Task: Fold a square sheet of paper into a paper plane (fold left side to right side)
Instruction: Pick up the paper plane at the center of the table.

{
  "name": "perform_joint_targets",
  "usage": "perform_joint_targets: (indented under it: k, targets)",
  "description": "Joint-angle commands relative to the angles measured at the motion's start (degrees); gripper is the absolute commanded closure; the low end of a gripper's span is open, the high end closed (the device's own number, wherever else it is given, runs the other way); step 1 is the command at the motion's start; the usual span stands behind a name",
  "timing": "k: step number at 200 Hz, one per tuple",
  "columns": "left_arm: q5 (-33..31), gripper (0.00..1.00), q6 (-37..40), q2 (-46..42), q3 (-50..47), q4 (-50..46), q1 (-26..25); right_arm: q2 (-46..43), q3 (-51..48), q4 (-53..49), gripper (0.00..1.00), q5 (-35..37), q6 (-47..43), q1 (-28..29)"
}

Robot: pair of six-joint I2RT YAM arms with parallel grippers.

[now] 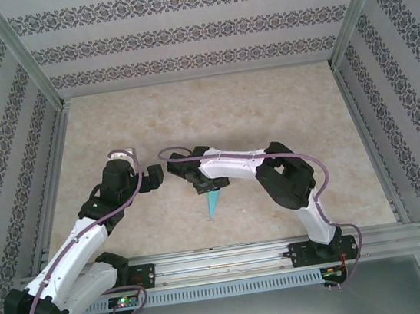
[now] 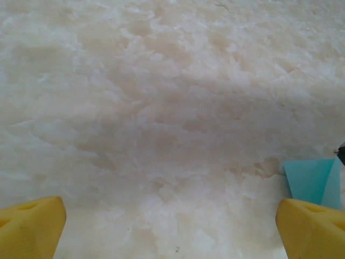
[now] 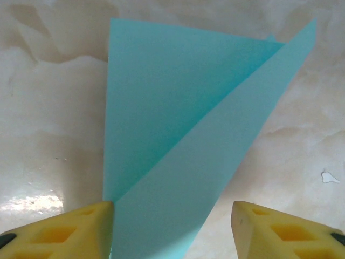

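The turquoise square sheet of paper (image 1: pixel 214 200) lies on the table folded into a slim pointed shape like a paper plane, its tip toward the near edge. In the right wrist view the paper (image 3: pixel 178 124) shows two overlapping layers with a diagonal edge. My right gripper (image 3: pixel 171 216) straddles its narrow end. The left yellow finger (image 3: pixel 81 229) touches the paper's edge and the right finger (image 3: pixel 280 232) stands apart from it. My left gripper (image 2: pixel 170 216) hovers open over bare table just left of the paper (image 2: pixel 310 181), with nothing between its fingers.
The tabletop (image 1: pixel 213 118) is pale marbled stone, enclosed by patterned walls and metal frame rails. The right gripper is near the table's middle, the left one apart to its left. A small white fleck (image 3: pixel 330 177) lies on the table right of the paper.
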Motion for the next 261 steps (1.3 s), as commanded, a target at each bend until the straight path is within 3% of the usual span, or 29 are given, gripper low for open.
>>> perform_joint_targets:
  k: [1, 72, 155, 217, 261]
  targets:
    - [0.11, 0.00, -0.25, 0.17, -0.26, -1.58, 0.87, 0.61, -0.71, -0.77, 0.42, 0.36, 0.67, -0.65]
    - [0.11, 0.00, -0.20, 0.26, -0.06, -1.84, 0.86, -2.07, -1.34, -1.90, 0.59, 1.74, 0.89, -0.66]
    - [-0.16, 0.00, -0.52, 0.26, 1.41, -2.97, 0.98, -7.89, -3.14, -2.40, 1.00, 4.46, 1.57, -0.69]
    - [3.98, 0.00, -3.83, -0.17, 5.55, -6.88, 1.54, -17.04, -6.46, 1.05, 1.00, 10.32, -4.11, -2.51]
    - [12.55, 0.00, -10.82, 0.02, 8.07, -7.71, 1.97, -25.86, -11.36, 11.69, 1.00, 5.27, -12.06, -6.83]
